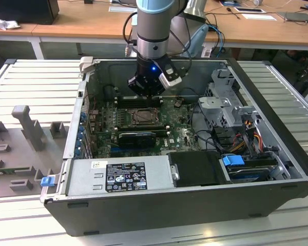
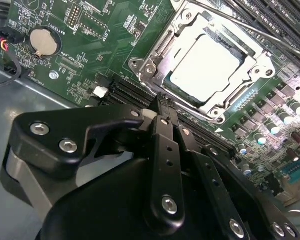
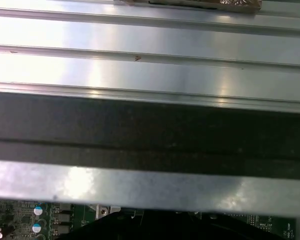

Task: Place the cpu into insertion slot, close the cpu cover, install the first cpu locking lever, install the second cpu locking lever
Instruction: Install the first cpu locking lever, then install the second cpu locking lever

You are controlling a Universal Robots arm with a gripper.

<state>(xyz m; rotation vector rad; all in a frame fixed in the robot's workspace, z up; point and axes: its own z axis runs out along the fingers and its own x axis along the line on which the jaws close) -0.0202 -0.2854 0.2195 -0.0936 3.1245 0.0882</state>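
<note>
The cpu, a pale silvery square, lies flat in the socket on the green motherboard. The cpu cover, a silvery metal frame, lies down around it, its square opening showing the chip's top. A thin metal lever rod runs along one side of the socket. My gripper hangs just above the board beside the socket, its black fingers pressed together with nothing between them. In the exterior view the gripper hovers over the far edge of the socket inside the open computer case.
The case walls enclose the board. A power supply fills the near side, and a drive cage with cables stands on the exterior view's right. Memory slots lie under the gripper. A coin battery sits on the board.
</note>
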